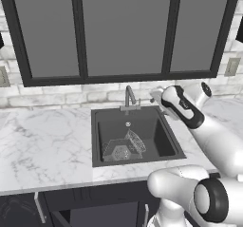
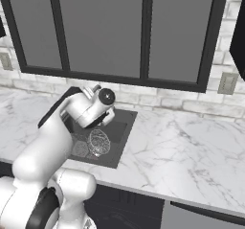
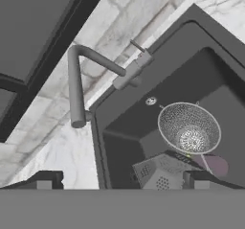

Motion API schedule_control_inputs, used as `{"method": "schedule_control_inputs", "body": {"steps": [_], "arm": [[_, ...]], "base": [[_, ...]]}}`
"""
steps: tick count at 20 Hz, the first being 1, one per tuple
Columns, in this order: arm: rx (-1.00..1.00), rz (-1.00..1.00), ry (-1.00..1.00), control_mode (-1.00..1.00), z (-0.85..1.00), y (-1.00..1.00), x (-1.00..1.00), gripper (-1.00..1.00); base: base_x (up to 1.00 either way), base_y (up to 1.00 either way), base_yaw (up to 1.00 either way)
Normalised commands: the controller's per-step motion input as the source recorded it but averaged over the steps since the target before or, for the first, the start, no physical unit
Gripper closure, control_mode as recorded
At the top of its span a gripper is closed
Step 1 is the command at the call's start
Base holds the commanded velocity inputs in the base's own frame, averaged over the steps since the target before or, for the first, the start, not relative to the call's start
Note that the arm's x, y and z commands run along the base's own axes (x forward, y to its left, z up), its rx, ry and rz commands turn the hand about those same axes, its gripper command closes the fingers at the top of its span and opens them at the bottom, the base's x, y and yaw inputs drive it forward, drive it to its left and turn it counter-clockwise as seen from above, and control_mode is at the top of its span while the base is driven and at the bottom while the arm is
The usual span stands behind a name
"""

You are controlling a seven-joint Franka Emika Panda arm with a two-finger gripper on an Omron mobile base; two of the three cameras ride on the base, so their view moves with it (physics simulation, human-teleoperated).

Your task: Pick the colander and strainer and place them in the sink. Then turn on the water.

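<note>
hand view | strainer [image 3: 189,127]: round speckled mesh | colander [image 3: 160,171]: faceted grey

Sink [image 1: 163,112] basin was partly taken up: colander [image 1: 119,151] at front-left w/ strainer [image 1: 135,141] leaning just beside it, its wire handle sticking out. Right half and rear of basin floor lay free. Faucet [image 1: 129,98] stood at rear edge, blocking approach from behind. Counter [image 1: 42,145] left of sink was open marble; dark-framed window was on the wall above the sink.
</note>
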Motion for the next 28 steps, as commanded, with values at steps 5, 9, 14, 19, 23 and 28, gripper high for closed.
{"method": "schedule_control_inputs", "body": {"steps": [5, 9, 14, 19, 23, 28], "arm": [[-0.18, 0.21, -0.24, -1.0, 0.47, -0.16, -0.14, -1.0], [-0.19, 0.22, -0.27, -1.0, 0.22, -0.18, -0.27, -1.0], [-0.19, 0.24, -0.3, -1.0, 0.04, -0.23, -0.36, -1.0], [-0.16, 0.25, -0.25, -1.0, 0.02, -0.08, -0.07, -1.0], [-0.15, 0.19, -0.21, -1.0, 0.03, 0.0, 0.1, -1.0], [-0.14, 0.15, -0.17, -1.0, 0.0, 0.0, 0.1, -1.0]], "base": [[0.0, 0.0, 0.0], [0.0, 0.0, 0.0], [0.0, 0.0, 0.0], [0.0, 0.0, 0.0], [0.0, 0.0, 0.0], [0.0, 0.0, 0.0]]}}
